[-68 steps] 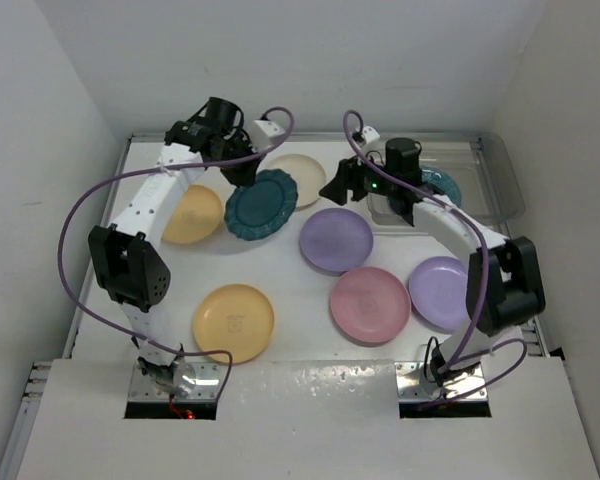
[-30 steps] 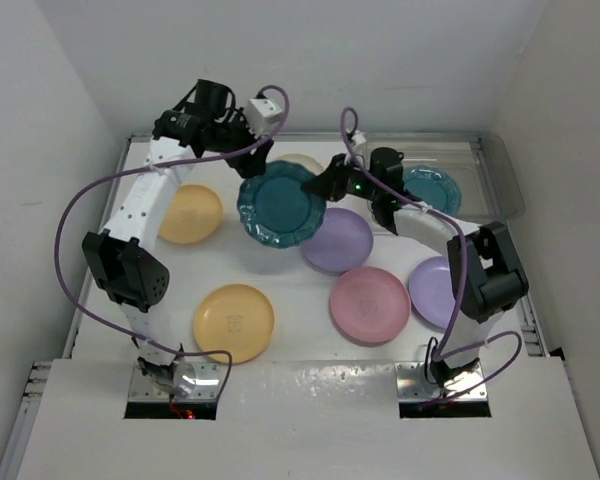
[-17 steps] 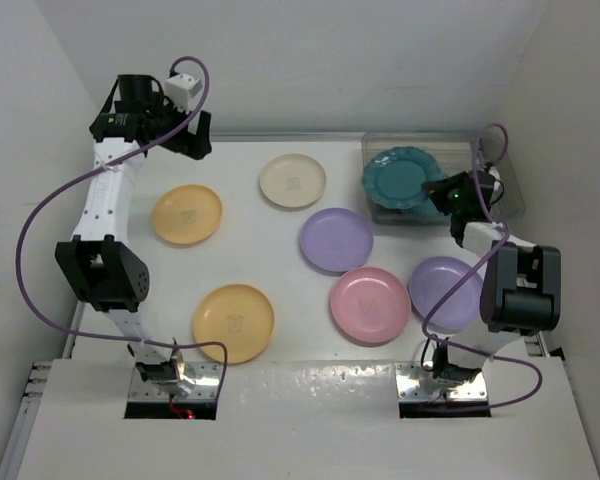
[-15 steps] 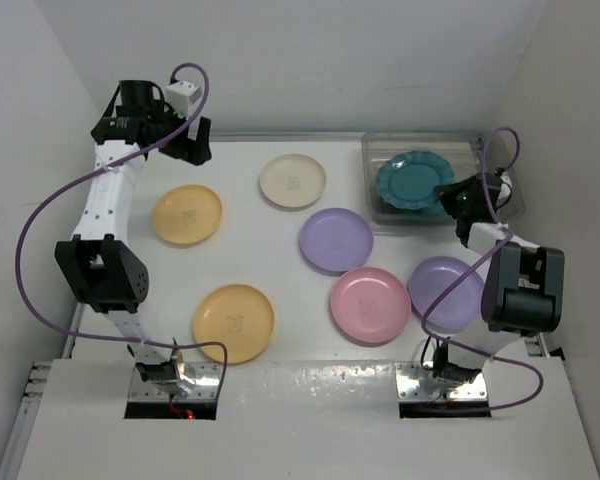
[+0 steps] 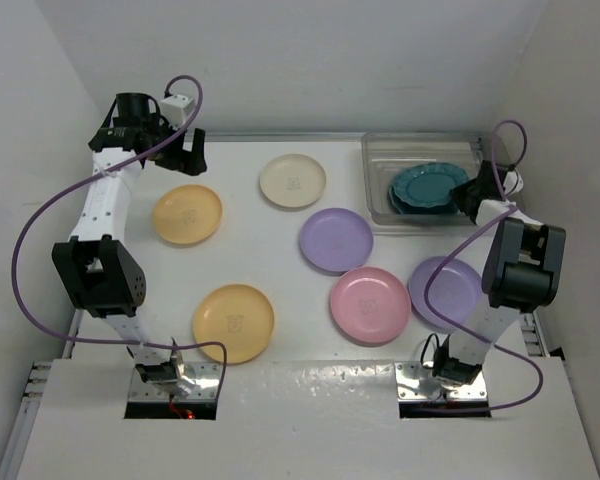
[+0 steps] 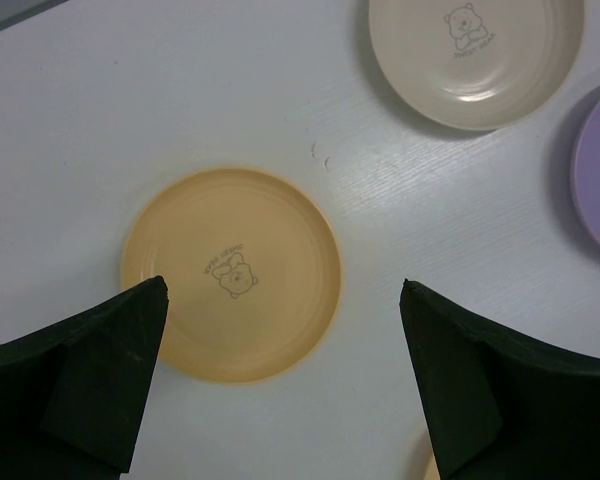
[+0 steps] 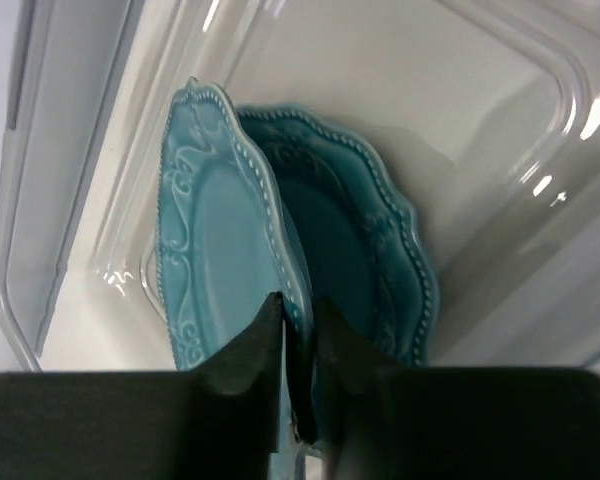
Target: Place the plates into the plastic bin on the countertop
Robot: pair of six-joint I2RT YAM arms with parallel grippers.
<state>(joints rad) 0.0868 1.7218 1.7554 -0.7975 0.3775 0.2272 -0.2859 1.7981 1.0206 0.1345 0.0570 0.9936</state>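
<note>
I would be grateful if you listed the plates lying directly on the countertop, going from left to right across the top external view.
Far yellow-orange plate → near yellow-orange plate → cream plate → middle lavender plate → pink plate → right lavender plate.

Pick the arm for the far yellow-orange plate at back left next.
Left. The left tool hangs open over the yellow-orange plate; the right tool is shut on a teal plate inside the plastic bin.
</note>
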